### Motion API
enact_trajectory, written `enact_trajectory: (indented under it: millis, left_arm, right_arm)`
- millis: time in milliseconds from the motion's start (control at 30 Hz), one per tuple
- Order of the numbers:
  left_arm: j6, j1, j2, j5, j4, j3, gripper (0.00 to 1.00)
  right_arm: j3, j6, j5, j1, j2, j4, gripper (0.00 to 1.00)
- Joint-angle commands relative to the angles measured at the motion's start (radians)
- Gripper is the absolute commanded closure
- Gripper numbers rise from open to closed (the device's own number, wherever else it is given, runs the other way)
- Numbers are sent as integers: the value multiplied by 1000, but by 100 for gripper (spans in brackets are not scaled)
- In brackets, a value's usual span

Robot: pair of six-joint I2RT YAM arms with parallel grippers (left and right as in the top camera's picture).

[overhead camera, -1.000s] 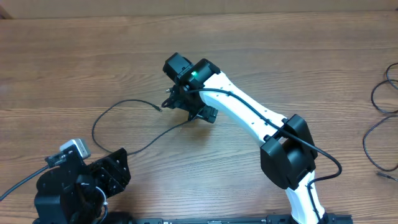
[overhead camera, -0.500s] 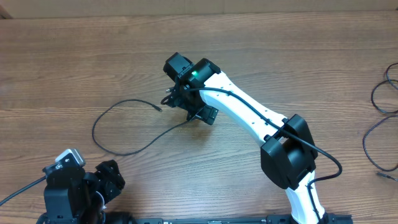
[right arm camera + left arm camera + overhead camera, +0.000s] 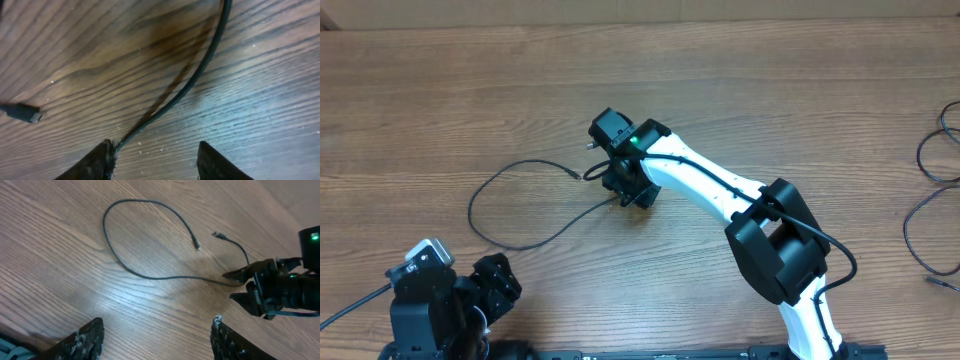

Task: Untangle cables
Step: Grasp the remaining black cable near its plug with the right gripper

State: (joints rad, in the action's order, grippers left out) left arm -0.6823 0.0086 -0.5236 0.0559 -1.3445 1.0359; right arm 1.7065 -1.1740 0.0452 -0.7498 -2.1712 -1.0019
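The right fingers (image 3: 104, 161) are parted, and the gap between them shows bare wood in the right wrist view. A thin black cable (image 3: 196, 79) comes down from the top of that view and ends against the inner edge of the finger on the left of the picture. It touches that finger but is not pinched. A small plug tip (image 3: 22, 113) lies flat on the surface (image 3: 280, 110) off to that same side, well apart from the fingers.

The left wrist view shows the same fingers from outside. They are spread just above the wood, and the cable (image 3: 150, 277) runs in between them. From there it sweeps away in one wide, open loop and curls back to a plug tip (image 3: 196, 244) lying near them. A second plug tip (image 3: 216, 234), on a short curved stretch, lies just beyond; whether it belongs to the same cable cannot be told.

The left fingers (image 3: 82, 339) are spread wide and hold nothing. They are held high at the near edge, well apart from the loop.

From overhead, the right arm (image 3: 705, 188) reaches to mid-surface, and the loop (image 3: 471, 212) spreads toward the left arm (image 3: 425, 300). More cables (image 3: 906, 228) lie loose at the far right edge.
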Motion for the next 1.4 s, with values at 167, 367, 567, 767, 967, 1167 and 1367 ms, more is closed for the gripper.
enact_trajectory:
  millis: [167, 367, 567, 767, 967, 1167, 1367]
  left_arm:
    - [-13, 4, 11, -53, 15, -2, 29]
    - [-13, 4, 11, -57, 14, -2, 27]
    - [-13, 4, 11, -77, 18, -2, 27]
    - [-13, 4, 11, -82, 18, -2, 23]
    - [-13, 4, 11, -83, 18, -2, 23]
    - [-13, 4, 11, -83, 18, -2, 23]
    - [-13, 4, 11, -82, 19, -2, 23]
  right_arm:
    - [-64, -39, -37, -5, 13, 62, 48]
    - [-65, -87, -107, -5, 13, 85, 68]
    - [-65, -87, -136, -6, 13, 103, 44]
    - [-65, -87, -155, -5, 13, 104, 47]
    - [-71, -87, -166, -6, 6, 104, 48]
    - [-71, -87, -165, -5, -29, 108, 46]
    - [-71, -82, -157, -5, -71, 108, 96]
